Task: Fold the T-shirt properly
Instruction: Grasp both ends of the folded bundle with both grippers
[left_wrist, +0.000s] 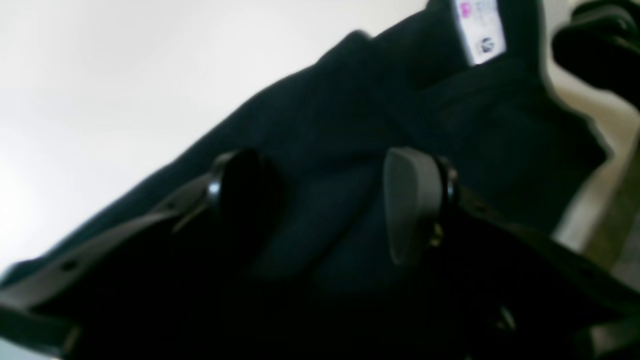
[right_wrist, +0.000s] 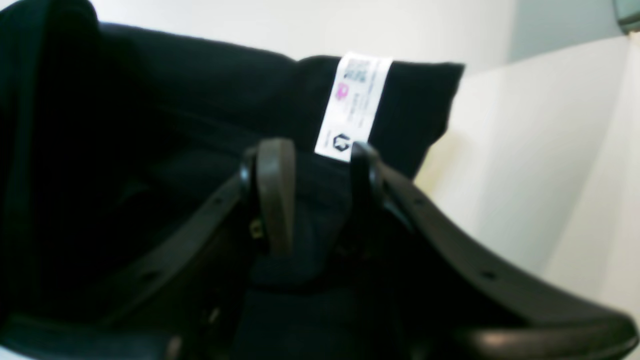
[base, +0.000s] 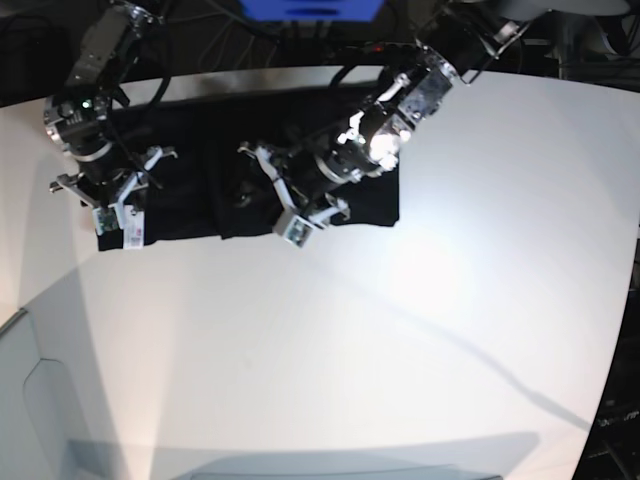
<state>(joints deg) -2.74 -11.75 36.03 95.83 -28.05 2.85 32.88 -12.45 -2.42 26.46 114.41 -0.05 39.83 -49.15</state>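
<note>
Base view shows the black T-shirt (base: 180, 140) on the white table (base: 300, 370), soft and floppy (pinch its edge, I think), under both grippers' spread-apart jaws.

Black and silver-grey metal arms (base: 370, 150) with angular linkages, dark cables and rounded grey fingertips (left_wrist: 412, 200)
</note>
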